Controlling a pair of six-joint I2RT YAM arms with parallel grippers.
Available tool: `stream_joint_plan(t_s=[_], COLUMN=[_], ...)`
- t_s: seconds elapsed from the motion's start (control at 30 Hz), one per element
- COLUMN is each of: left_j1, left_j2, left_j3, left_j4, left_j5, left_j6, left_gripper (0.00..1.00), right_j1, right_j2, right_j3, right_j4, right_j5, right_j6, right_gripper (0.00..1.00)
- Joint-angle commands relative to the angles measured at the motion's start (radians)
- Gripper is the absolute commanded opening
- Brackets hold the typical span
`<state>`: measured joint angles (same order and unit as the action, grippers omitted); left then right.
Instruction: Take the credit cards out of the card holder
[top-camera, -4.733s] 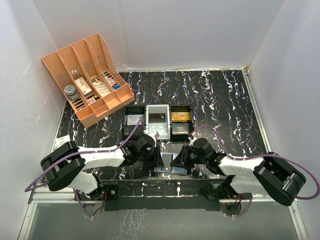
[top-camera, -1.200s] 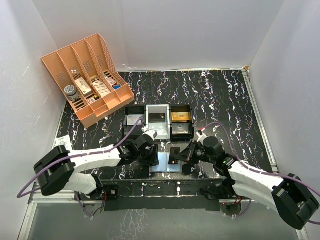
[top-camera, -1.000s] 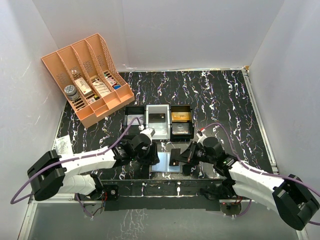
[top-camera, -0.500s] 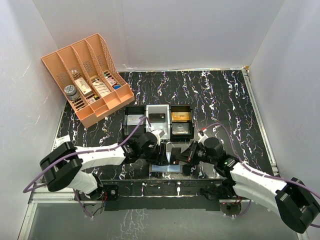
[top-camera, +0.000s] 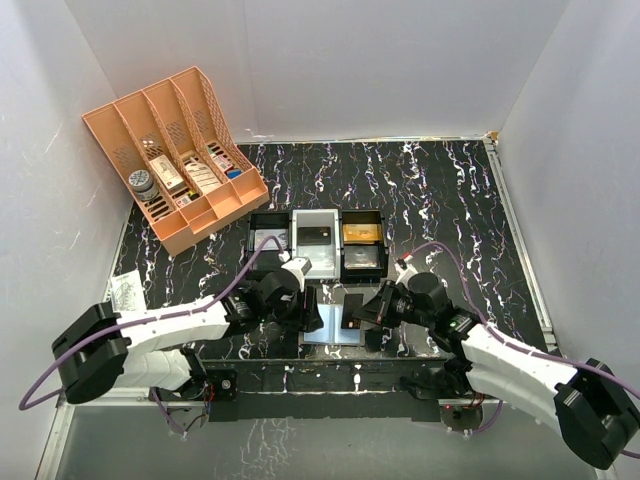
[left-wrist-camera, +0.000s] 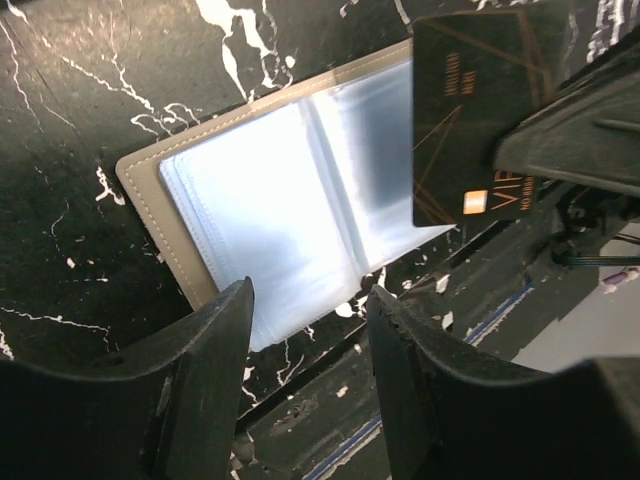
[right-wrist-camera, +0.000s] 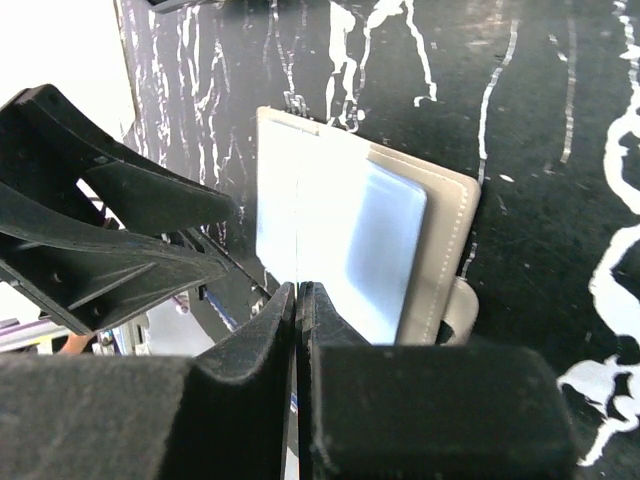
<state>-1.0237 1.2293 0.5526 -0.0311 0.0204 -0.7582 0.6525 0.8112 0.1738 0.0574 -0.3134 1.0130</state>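
Dark credit card (left-wrist-camera: 470, 110) pinched in right jaws over card holder (left-wrist-camera: 270, 220); left jaws parted near trays (top-camera: 318, 217).

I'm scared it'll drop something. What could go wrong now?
The right fingers pinch the dark card by one edge only, so it might slip and fall. The card holder lies loose near the edge of the table; the open left fingers could nudge it.

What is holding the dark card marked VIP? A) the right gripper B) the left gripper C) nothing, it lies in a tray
A: the right gripper is shut on the dark card over the open card holder; the left gripper is open and empty.
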Motion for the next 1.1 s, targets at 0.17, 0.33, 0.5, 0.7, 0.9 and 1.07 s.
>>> stream_joint_plan(t_s=[0.17, 0.33, 0.5, 0.7, 0.9, 1.07], left_j1=[0.002, 0.041, 0.291, 0.52, 0.531, 0.532], left_j2=[-0.116, -0.185, -0.253, -0.337, -0.397, -0.481], left_j3=[0.114, 0.22, 0.294, 0.273, 0.233, 0.206], left_j4=[-0.225, -0.397, -0.557, -0.562, -0.563, -0.539], left_j5=[-0.07, -0.118, -0.148, -0.059, -0.283, -0.322], left_j6=[0.111, 0.185, 0.206, 0.28, 0.292, 0.312], left_gripper=[0.57, 0.78, 0.87, 0.97, 0.99, 0.99], right_j1=[0.009, 0.027, 0.089, 0.252, 0.332, 0.383], right_j2=[0.08, 0.074, 0.05, 0.055, 0.123, 0.172], right_j3=[0.091, 0.13, 0.161, 0.311, 0.413, 0.486], right_j4=[0.124, 0.127, 0.083, -0.038, -0.114, -0.132], right_j5=[-0.081, -0.07, 0.012, 0.214, 0.338, 0.496], right_j6=[-0.098, -0.139, -0.206, -0.317, -0.414, -0.559], right_gripper=[0.0, 0.0, 0.0, 0.0, 0.0, 0.0])
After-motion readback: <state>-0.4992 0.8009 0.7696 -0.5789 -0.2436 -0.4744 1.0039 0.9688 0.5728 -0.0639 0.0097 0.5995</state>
